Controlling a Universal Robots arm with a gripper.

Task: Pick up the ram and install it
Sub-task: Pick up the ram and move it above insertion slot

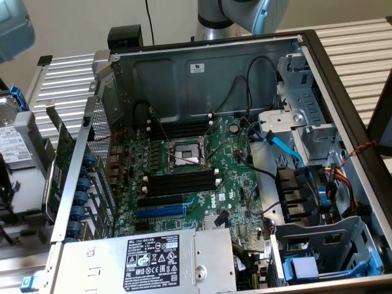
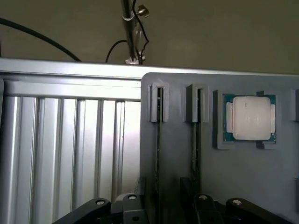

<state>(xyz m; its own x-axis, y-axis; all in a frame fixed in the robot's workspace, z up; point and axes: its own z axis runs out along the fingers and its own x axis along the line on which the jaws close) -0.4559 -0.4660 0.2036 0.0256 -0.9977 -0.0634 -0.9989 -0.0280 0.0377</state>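
Note:
Two ram sticks stand edge-on in a grey holder tray point(image 2: 243, 182): one ram point(image 2: 159, 140) and a second ram point(image 2: 195, 140) beside it, each held by a grey clip at its far end. My gripper point(image 2: 163, 189) hangs open just above the tray's near end, one dark finger point(image 2: 142, 186) on each side of the first stick, not touching it that I can see. In the exterior view the computer case lies open, with empty black memory slots point(image 1: 184, 179) beside the CPU socket point(image 1: 187, 153).
A CPU chip point(image 2: 249, 118) sits in a recess of the tray next to the sticks. Ribbed aluminium table point(image 2: 70, 154) lies beside the tray. The case holds a power supply point(image 1: 147, 260), cables point(image 1: 288, 150) and drive cages; a green expansion card point(image 1: 58, 165) stands outside its wall.

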